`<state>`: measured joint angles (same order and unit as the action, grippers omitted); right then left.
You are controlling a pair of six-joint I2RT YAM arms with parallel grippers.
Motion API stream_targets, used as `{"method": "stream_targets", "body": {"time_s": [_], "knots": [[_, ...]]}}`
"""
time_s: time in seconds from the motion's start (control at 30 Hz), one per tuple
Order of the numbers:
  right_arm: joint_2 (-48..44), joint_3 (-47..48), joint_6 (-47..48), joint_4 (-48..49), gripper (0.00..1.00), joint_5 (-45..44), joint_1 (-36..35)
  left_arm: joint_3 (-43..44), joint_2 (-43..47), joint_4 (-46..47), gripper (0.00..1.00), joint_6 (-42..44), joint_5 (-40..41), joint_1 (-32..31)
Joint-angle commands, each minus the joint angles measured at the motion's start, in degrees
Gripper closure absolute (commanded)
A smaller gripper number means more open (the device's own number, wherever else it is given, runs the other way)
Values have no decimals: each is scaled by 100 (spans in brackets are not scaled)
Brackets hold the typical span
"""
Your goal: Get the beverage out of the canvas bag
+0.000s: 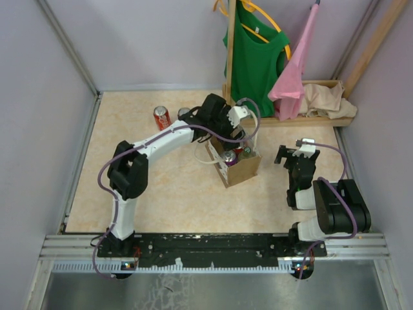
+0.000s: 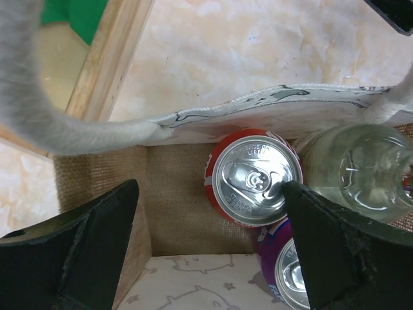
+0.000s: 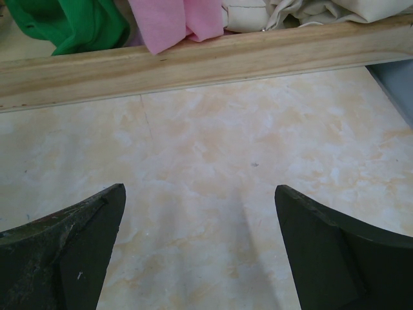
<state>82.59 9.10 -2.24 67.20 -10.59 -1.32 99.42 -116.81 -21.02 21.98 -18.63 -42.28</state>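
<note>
The canvas bag (image 1: 240, 170) stands upright mid-table, tan, with white rope handles (image 2: 58, 123). Inside it, in the left wrist view, are a red can (image 2: 257, 178), a clear bottle (image 2: 361, 169) and a purple can (image 2: 288, 271). My left gripper (image 2: 210, 223) hangs open over the bag's mouth (image 1: 235, 134). Its right finger (image 2: 335, 252) overlaps the red can's rim, and the left finger (image 2: 84, 252) is at the bag's side wall. Nothing is held. My right gripper (image 1: 293, 155) is open to the right of the bag, above bare table (image 3: 197, 219).
A red can (image 1: 161, 117) and a second can (image 1: 184, 112) stand on the table behind the left arm. A wooden rack (image 1: 303, 120) at the back right carries a green top (image 1: 255, 58), a pink cloth (image 1: 293, 74) and a beige cloth heap (image 1: 329, 98). Its base rail (image 3: 193, 64) lies ahead of the right gripper.
</note>
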Motion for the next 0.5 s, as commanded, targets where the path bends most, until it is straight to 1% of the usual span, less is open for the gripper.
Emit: {"method": "stream_targets", "body": {"time_s": [0.0,0.47], "knots": [[3,119,-46,250,1,4,10,290,-178,-36,0,54,-47,-51],[3,119,-44,250,1,-1,7,483,-223,-491,0,70,242,-181]]}}
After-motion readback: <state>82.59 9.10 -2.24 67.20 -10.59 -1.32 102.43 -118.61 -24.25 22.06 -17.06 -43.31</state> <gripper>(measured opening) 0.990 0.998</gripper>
